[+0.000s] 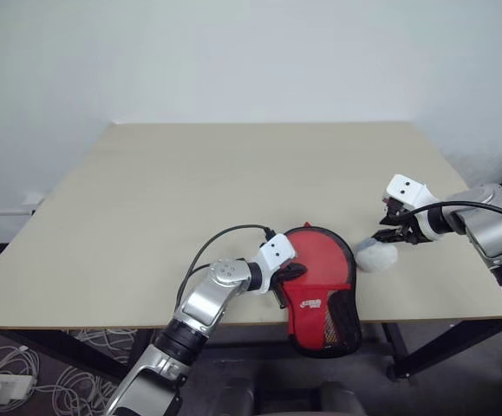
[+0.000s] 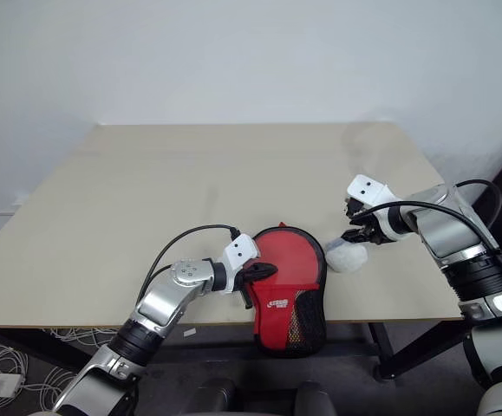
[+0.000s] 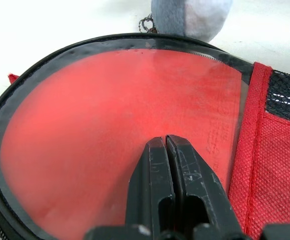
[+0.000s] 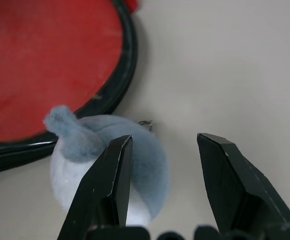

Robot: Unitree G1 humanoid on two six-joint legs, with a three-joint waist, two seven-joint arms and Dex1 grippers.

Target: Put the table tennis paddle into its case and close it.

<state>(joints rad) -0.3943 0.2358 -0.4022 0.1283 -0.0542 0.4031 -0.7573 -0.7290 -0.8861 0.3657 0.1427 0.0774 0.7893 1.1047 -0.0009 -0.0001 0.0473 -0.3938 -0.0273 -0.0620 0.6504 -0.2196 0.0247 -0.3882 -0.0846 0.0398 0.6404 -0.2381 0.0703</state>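
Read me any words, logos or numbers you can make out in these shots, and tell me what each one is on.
White logo on the red pocket of the case: too small and blurred to read.
Faint embossed lettering on the red rubber face of the table tennis paddle, seen in the left wrist view: too faint to read.
Nothing else carries text.
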